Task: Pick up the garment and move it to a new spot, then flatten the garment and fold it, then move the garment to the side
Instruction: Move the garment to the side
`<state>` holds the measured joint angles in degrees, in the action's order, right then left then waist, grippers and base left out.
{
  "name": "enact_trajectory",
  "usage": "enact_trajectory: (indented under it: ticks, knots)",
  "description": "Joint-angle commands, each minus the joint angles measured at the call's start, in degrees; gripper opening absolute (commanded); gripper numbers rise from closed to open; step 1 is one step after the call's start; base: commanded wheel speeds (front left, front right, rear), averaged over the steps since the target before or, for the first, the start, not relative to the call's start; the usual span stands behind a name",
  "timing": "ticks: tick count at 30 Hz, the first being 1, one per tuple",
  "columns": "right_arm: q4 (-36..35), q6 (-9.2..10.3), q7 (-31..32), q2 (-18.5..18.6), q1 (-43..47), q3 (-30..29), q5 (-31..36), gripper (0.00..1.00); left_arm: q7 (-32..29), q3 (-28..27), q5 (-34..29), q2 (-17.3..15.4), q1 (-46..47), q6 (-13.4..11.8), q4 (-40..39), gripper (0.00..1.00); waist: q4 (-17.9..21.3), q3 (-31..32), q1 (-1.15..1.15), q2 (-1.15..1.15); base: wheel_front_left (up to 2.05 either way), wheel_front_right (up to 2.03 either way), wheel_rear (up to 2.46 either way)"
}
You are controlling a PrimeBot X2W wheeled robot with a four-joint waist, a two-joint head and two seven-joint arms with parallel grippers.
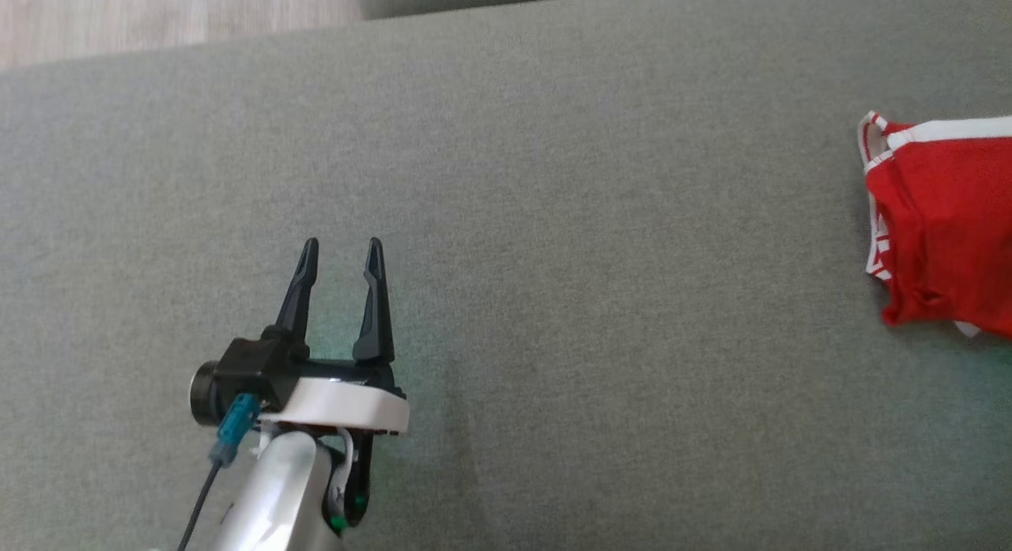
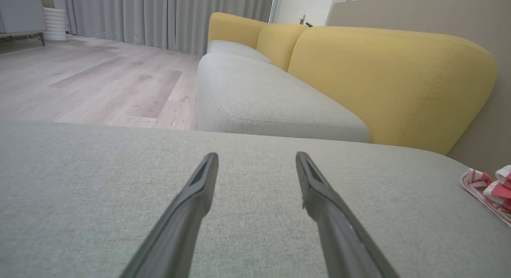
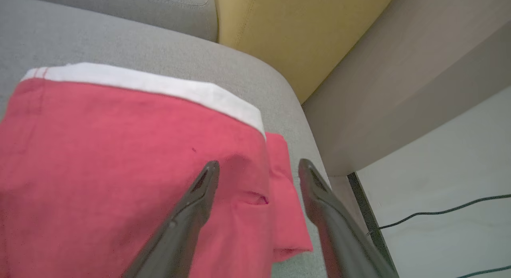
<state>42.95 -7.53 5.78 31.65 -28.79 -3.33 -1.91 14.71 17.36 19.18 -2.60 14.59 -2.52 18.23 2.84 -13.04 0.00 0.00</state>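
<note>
While the red garment (image 1: 941, 219) lies on the grey seat cushion (image 1: 553, 219), it sits at the cushion's far right end, white waistband turned toward the cushion's back edge where the yellow backrest (image 3: 299, 30) begins. It looks folded into a compact shape, so the step in hand is judged to be the last one: leaving it set aside. The right gripper (image 3: 258, 168) stands over the garment near the cushion's right rim with its two dark fingers spread wide and nothing between them; whether a fingertip touches the cloth cannot be told. The left gripper (image 1: 341, 250) hovers above the cushion's left-middle stretch, well apart from the garment, its jaws likewise wide and empty. To finish well, the right arm should rise straight off the cushion before it swings anywhere, keeping its fingers spread, since a sideways drag could catch the top layer and undo the fold. A small red flap pokes out from under the fold on the side nearest the cushion's right rim; that loose bit is the likeliest thing to snag, and it lies close to where the cushion rounds off. If the fold has to be nudged, it should go inward, toward the cushion's middle. The left arm has no need to cross the cushion.
</note>
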Motion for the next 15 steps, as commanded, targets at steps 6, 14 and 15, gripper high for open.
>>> enact_trajectory:
  ticks: [6, 14, 15]
  knots:
    - [-8.6, 0.04, -1.3, -3.0, -0.6, -1.7, 2.2, 1.0, 0.3, -2.6, 0.2, -0.3, -0.3, -0.2, -1.5, 1.0, 0.4, 4.2, 0.0, 0.0, 0.0, 0.0, 0.0]
    - [-26.8, 0.04, -5.1, -14.9, 3.2, -2.6, -1.2, 1.0, 0.3, -3.1, 1.1, -0.3, -2.5, -0.6, -2.3, 1.0, -0.8, 10.0, 0.0, 0.0, 0.0, 0.0, 0.0]
    - [-29.0, 0.04, -5.2, -17.1, 4.3, -2.9, -1.9, 1.0, 0.3, -3.1, 1.3, -0.3, -2.9, -0.7, -2.4, 1.0, -1.0, 10.5, 0.0, 0.0, 0.0, 0.0, 0.0]
